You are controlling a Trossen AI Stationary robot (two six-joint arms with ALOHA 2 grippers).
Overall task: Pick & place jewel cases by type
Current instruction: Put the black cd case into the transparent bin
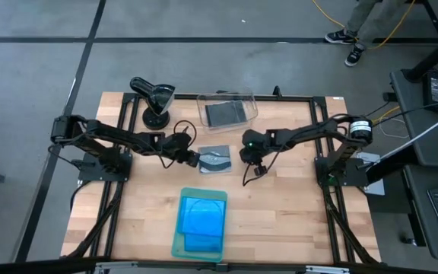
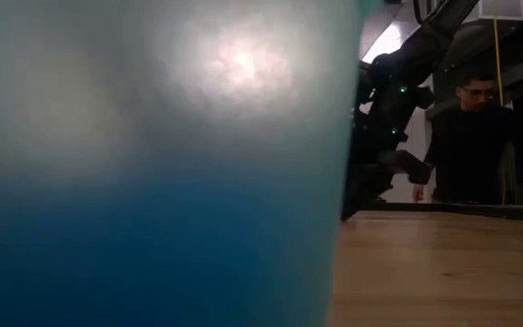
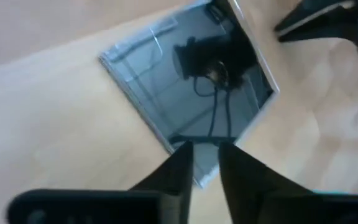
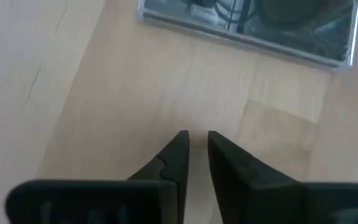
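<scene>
— Nearest, on the front side of both grippers?

— Pale green tray [image 1: 177, 245] flat on the worktop [image 1: 295, 213], with blue jewel cases [image 1: 202, 217] stacked in it. Hard to count. Well apart from either gripper.

— And farther in, at the grippers themselves?

— Left gripper [image 3: 205, 155] low over the worktop, fingers parted by only a narrow slit, tips right at one corner of the grey jewel case [image 3: 191, 81]. Corner showing in the slit; case lying flat, not lifted. Cannot tell whether touching or just clear.

— Same case, seen from the other side?

— Yes, flat between the two grippers, robot arm mirrored in the lid. Right gripper [image 4: 196, 140] just beside its opposite edge, above bare wood. Fingers a small gap apart here too, nothing between them, nothing held.

— Beyond the grippers?

— Clear bin [image 1: 253, 106] on the far side of the grey case, near but not touching, one dark jewel case [image 1: 225, 113] lying inside. Black stand [image 1: 155, 103] beside the bin, out past the left gripper.

— Farther still?

— Off the worktop, a person [image 2: 468, 136] in dark clothing, past the far edge, on the right gripper's side.
</scene>
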